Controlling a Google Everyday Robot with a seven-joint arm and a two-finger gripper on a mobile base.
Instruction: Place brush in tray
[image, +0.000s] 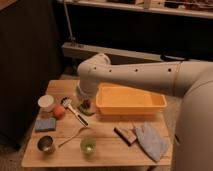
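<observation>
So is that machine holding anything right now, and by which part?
Cannot be told: the tool hangs well above the table beside the orange-yellow plastic tray, its tip hidden. The slim pale-and-dark brush lies on the wooden table, unheld.

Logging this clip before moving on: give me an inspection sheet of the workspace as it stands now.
Surface: wooden table, crowded.
Job's things: brush lies on the table, left of the tray, outside it.
Clutter: white cup, orange ball, blue sponge, metal cup, green cup, spoon, dark lump, brown block, grey cloth.
Grippers: gripper well above the table at the tray's left end, above the dark lump.
Cables: nothing seen.
Surroundings: dark cabinet at left, pale rail behind.
</observation>
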